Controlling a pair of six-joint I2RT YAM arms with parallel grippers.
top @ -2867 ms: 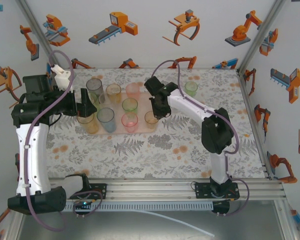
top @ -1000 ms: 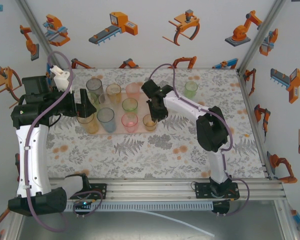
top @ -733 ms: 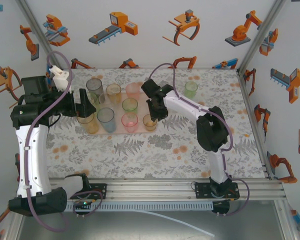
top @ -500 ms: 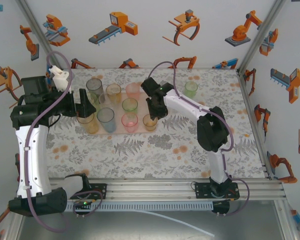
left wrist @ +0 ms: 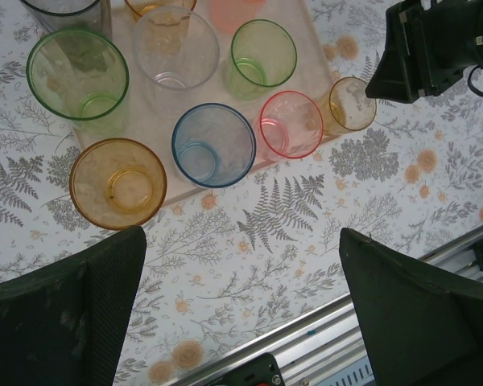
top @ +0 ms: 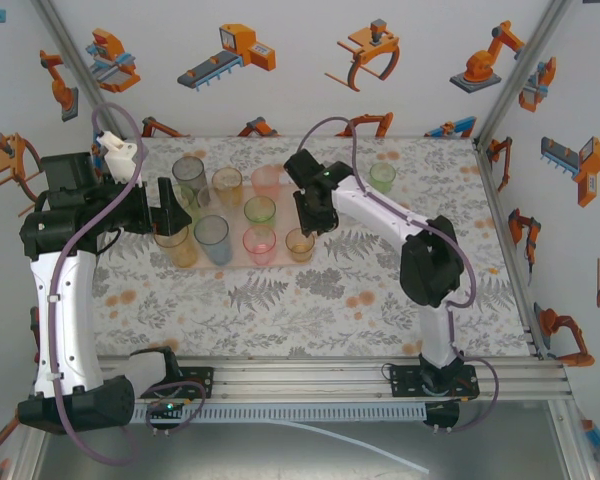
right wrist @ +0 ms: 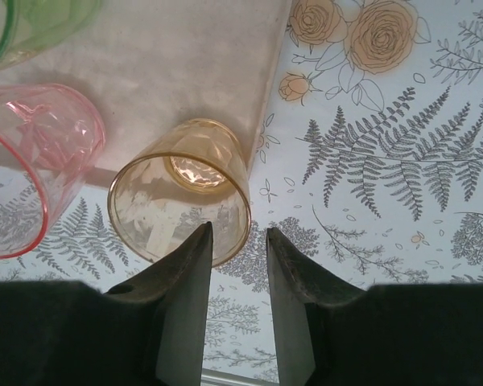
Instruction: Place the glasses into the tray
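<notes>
The pale tray [top: 232, 264] [left wrist: 304, 74] [right wrist: 169, 72] carries several tinted glasses: grey [top: 190, 172], amber [top: 227, 182], pink [top: 266, 178], green [top: 260, 210], blue [top: 212, 232] [left wrist: 213, 145] and red-pink [top: 259, 240] [left wrist: 291, 124]. A small amber glass [top: 300, 243] [right wrist: 181, 193] stands upright on the tray's near right corner. My right gripper [top: 306, 222] [right wrist: 237, 229] hangs just above it, open, its left fingertip over the rim and nothing between the fingers. An orange glass [left wrist: 117, 183] sits at the near left corner. My left gripper [top: 170, 205] [left wrist: 241, 233] is wide open and holds nothing.
One green glass [top: 382, 176] stands on the floral tablecloth at the far right, apart from the tray. A metal rail [left wrist: 370, 289] runs along the table's near edge. Cage posts and patterned walls close in the sides and back.
My right gripper's fingers have parted a little and it has drawn slightly back from the amber glass, which stays on the tray corner. The left arm has not moved.
</notes>
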